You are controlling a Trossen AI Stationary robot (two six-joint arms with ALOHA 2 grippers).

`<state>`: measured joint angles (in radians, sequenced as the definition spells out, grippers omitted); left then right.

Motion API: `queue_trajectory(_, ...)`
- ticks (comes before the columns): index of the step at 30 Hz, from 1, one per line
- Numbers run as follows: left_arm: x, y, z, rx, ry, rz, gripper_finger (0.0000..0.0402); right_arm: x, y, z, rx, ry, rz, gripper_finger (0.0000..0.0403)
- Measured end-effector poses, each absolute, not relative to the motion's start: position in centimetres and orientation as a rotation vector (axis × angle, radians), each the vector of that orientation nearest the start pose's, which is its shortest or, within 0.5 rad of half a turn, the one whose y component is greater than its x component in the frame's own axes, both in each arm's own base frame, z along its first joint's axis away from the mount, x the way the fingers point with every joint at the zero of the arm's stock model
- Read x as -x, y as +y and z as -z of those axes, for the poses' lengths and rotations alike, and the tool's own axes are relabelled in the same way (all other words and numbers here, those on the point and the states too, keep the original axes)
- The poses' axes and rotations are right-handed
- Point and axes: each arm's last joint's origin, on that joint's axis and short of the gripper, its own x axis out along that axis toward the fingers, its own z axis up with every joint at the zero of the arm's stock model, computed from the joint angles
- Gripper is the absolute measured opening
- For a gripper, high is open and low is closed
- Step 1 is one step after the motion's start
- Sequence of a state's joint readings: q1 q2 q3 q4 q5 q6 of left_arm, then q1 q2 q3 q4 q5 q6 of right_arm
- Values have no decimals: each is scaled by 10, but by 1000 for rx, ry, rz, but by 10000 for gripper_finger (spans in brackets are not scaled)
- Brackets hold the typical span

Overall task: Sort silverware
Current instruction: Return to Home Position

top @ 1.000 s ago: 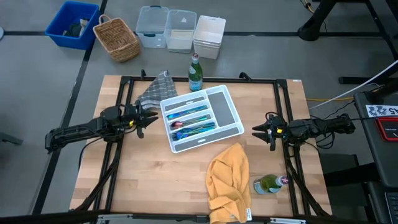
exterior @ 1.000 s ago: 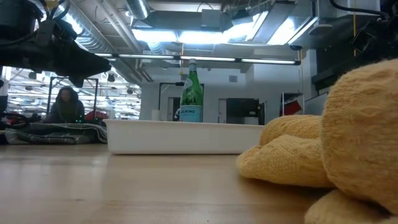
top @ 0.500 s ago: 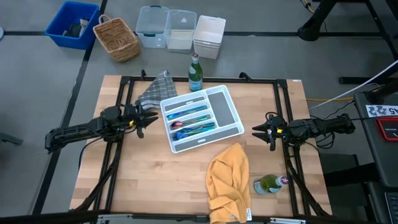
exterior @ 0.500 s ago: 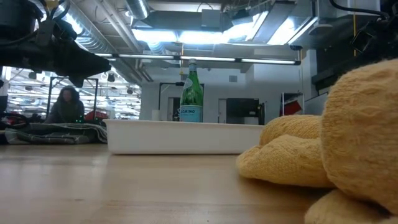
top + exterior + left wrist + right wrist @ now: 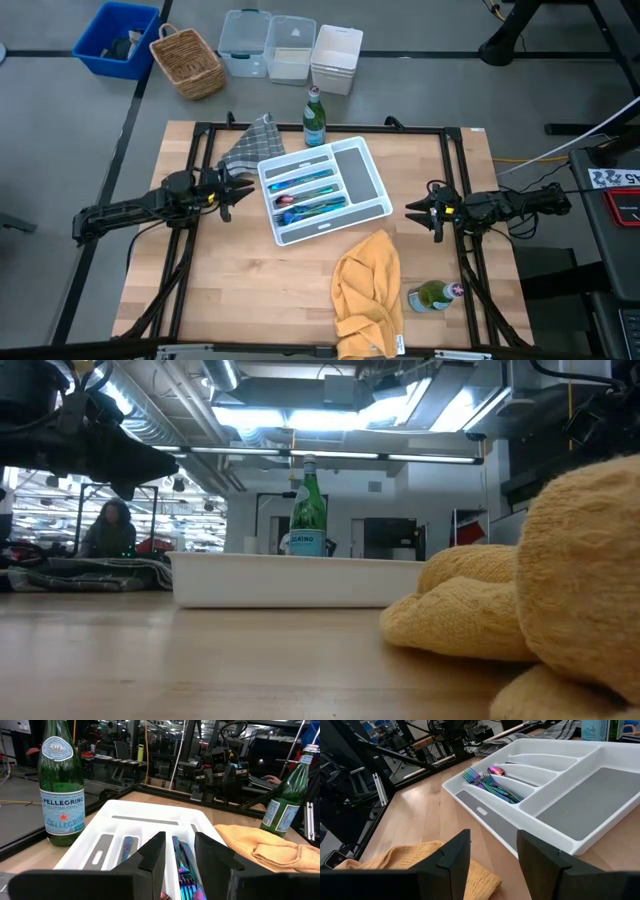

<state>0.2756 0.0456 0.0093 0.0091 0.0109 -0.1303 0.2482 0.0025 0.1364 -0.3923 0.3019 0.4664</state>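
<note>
We judge sorting finished: the slim teal and iridescent metal silverware [image 5: 308, 196] lies in the white divided plastic tray [image 5: 336, 225] toward the tabletop's far edge, while left gripper [image 5: 240, 188] and right gripper [image 5: 415, 212] hang empty, fingers apart, by its left and right edges

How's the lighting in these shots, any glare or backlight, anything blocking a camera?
High view: even light, no glare on the table. Low view: ceiling lights behind turn the left gripper into a silhouette, and the yellow cloth fills the right side. Left wrist view: highlights glint on the nearer green bottle. Right wrist view: the silverware gleams in the white tray.
</note>
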Motion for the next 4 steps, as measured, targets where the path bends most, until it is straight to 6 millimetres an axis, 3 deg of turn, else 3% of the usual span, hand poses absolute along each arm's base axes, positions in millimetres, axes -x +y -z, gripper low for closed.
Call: queue_trajectory(4, -96, 27, -164, 133, 10, -266, 95, -83, 12, -172, -394, 231, 110, 163)
